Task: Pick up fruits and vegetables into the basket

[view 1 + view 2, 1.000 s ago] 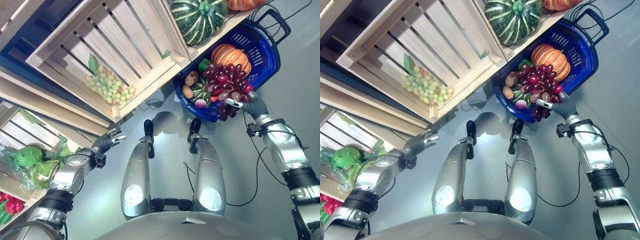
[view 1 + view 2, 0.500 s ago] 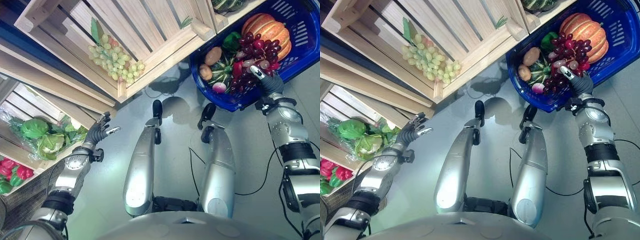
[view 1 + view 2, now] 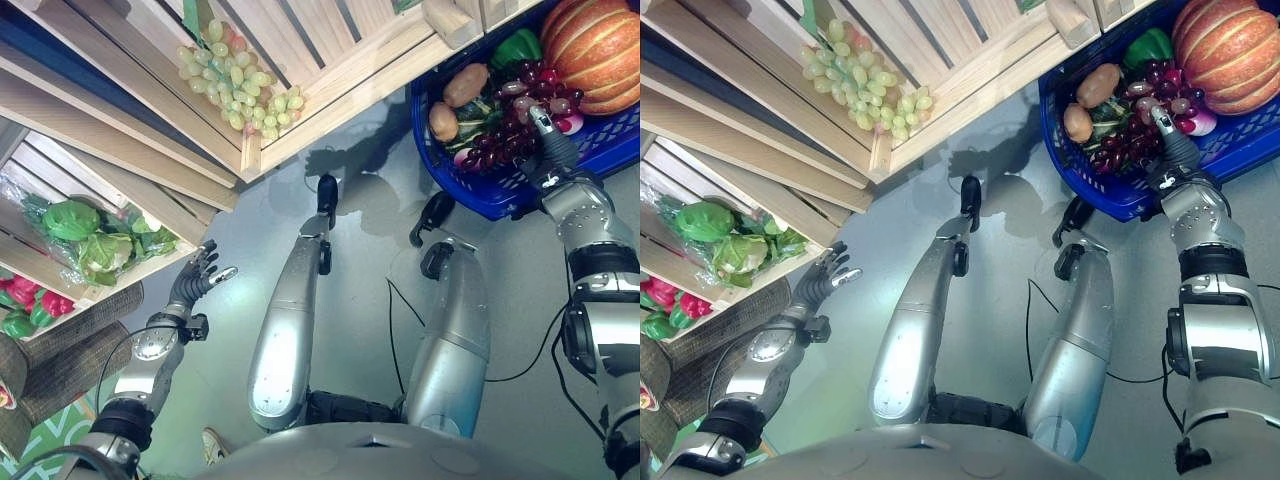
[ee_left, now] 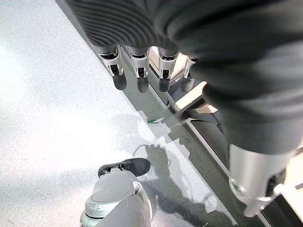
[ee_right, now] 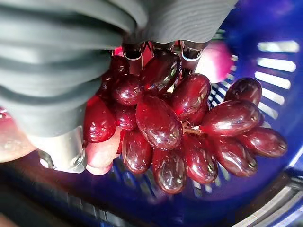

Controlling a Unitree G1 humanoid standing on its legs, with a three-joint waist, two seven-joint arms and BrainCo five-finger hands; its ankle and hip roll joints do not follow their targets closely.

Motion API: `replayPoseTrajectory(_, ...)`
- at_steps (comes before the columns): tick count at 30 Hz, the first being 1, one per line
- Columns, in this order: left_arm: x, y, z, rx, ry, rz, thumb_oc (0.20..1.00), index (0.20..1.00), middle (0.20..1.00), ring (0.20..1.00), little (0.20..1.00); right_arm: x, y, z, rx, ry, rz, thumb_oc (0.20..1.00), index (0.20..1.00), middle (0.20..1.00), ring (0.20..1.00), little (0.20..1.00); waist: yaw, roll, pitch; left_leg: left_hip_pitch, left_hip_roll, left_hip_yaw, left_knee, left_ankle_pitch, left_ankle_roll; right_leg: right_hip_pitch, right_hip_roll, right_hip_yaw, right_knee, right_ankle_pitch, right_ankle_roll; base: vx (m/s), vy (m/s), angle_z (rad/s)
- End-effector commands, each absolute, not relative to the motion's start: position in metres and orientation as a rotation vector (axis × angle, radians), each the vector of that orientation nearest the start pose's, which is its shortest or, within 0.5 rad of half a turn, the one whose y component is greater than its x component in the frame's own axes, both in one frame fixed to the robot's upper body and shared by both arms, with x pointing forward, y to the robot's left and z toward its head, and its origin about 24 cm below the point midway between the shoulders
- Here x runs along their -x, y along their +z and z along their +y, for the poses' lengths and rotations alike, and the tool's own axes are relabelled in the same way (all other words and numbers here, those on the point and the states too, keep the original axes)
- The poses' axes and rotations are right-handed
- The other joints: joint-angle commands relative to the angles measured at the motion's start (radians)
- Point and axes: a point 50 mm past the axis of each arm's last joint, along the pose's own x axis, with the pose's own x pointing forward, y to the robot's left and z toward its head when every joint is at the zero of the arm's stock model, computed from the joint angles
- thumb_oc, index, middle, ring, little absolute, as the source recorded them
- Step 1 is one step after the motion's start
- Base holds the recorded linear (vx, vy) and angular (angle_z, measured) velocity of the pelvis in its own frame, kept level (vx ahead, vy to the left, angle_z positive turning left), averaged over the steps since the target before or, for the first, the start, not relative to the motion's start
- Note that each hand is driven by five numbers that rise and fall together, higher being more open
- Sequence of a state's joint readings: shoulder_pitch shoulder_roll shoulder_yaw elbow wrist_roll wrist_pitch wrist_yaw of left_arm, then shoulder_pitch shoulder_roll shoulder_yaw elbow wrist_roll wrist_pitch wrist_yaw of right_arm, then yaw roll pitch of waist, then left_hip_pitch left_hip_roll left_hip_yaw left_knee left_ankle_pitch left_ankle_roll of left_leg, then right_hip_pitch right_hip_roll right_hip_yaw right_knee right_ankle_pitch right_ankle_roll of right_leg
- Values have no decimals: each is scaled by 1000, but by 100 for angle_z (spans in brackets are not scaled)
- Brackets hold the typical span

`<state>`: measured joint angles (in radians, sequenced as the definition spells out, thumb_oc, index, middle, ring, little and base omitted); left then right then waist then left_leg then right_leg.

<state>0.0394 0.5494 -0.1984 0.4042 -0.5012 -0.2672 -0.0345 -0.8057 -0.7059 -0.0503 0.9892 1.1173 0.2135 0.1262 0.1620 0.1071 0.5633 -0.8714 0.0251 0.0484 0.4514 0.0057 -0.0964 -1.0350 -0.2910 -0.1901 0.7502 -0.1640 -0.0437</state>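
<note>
- The blue basket point(image 3: 500, 195) is already well stocked: an orange pumpkin point(image 3: 600, 50), a green pepper point(image 3: 517, 47), two brown potato-like pieces point(image 3: 465, 85) and a bunch of red grapes point(image 3: 505, 145) are seen inside it.
- The red grapes are held over the basket's contents by the right hand point(image 3: 548, 135); in the right wrist view, the fingers point(image 5: 182, 49) are curled into the bunch with the thumb against it (release is judged not yet done).
- The left hand point(image 3: 195, 280) is held over the floor with its fingers spread and nothing in them, near the lower crate.
- Still to be collected, as far as can be judged: the green grapes point(image 3: 235, 85) in the upper wooden crate point(image 3: 330, 50), the leafy cabbages point(image 3: 85, 235) in the lower crate point(image 3: 150, 265), and the red peppers point(image 3: 30, 300) beside them.
- The floor point(image 3: 340, 170) is a smooth pale grey, and the basket rests on it against the slatted crates (a shop-like display, it seems).
</note>
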Motion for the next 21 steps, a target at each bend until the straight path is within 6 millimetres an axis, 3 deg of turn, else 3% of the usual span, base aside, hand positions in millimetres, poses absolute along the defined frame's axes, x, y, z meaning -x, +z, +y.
replayPoseTrajectory(1, -208, -21, 239, -30, -36, 228, 1000, 1000, 1000, 1000, 1000, -336, 153, -371, -669, -273, 4, 200, 200, 200, 200, 200, -28, 202, -43, -37, -4, 41, -3, -58, 72, -21, 50, 0, 91, -117, 48, 0, 0, 0)
replayPoseTrajectory(6, -215, -11, 238, -52, -33, 191, 1000, 1000, 1000, 1000, 1000, -333, 140, -374, -776, -325, 46, 200, 200, 200, 200, 200, -24, 207, -43, -53, -7, 38, -5, -54, 74, -36, 54, 0, 84, -110, 51, -30, -22, 1)
replayPoseTrajectory(7, -216, -10, 237, -60, -34, 182, 1000, 1000, 1000, 1000, 1000, -332, 139, -375, -790, -342, 37, 278, 278, 278, 278, 278, -23, 207, -43, -55, -7, 38, -7, -53, 74, -37, 55, -1, 81, -107, 52, -44, -41, 5)
replayPoseTrajectory(8, -218, -8, 236, -76, -35, 174, 1000, 1000, 1000, 1000, 1000, -332, 138, -378, -809, -371, 21, 900, 900, 900, 900, 900, -23, 207, -43, -54, -8, 37, -9, -52, 74, -35, 55, -2, 78, -105, 53, -42, -39, 4)
replayPoseTrajectory(9, -218, -6, 236, -97, -32, 162, 1000, 1000, 1000, 1000, 1000, -331, 139, -379, -821, -404, 13, 1000, 1000, 1000, 1000, 1000, -23, 207, -43, -54, -8, 36, -11, -51, 73, -33, 56, -3, 72, -104, 53, -31, -26, 2)
replayPoseTrajectory(13, -223, 5, 231, -134, -41, 92, 1000, 1000, 1000, 1000, 1000, -330, 144, -386, -664, -535, -14, 1000, 1000, 1000, 1000, 1000, -25, 207, -43, -45, -6, 36, -25, -46, 70, -21, 63, -4, 48, -92, 57, -40, -12, 0)
replayPoseTrajectory(16, -226, 12, 228, -159, -47, 47, 1000, 1000, 1000, 1000, 1000, -328, 161, -392, -302, -721, -42, 1000, 1000, 1000, 1000, 1000, -26, 203, -43, -30, -7, 37, -37, -43, 68, -2, 69, -8, 21, -81, 59, -41, 16, -1)
replayPoseTrajectory(19, -227, 18, 227, -219, -21, 0, 1000, 1000, 1000, 1000, 1000, -332, 170, -381, -88, -790, -53, 1000, 1000, 1000, 1000, 1000, -39, 192, -43, -5, -5, 43, -57, -38, 65, 26, 82, -14, -15, -67, 61, -34, 34, -3)
replayPoseTrajectory(21, -229, 25, 226, -245, -14, -45, 1000, 1000, 1000, 1000, 1000, -332, 166, -372, 34, -791, -43, 1000, 1000, 1000, 1000, 1000, -48, 181, -43, 5, -3, 46, -64, -36, 62, 39, 88, -13, -30, -61, 64, -27, 32, -8)
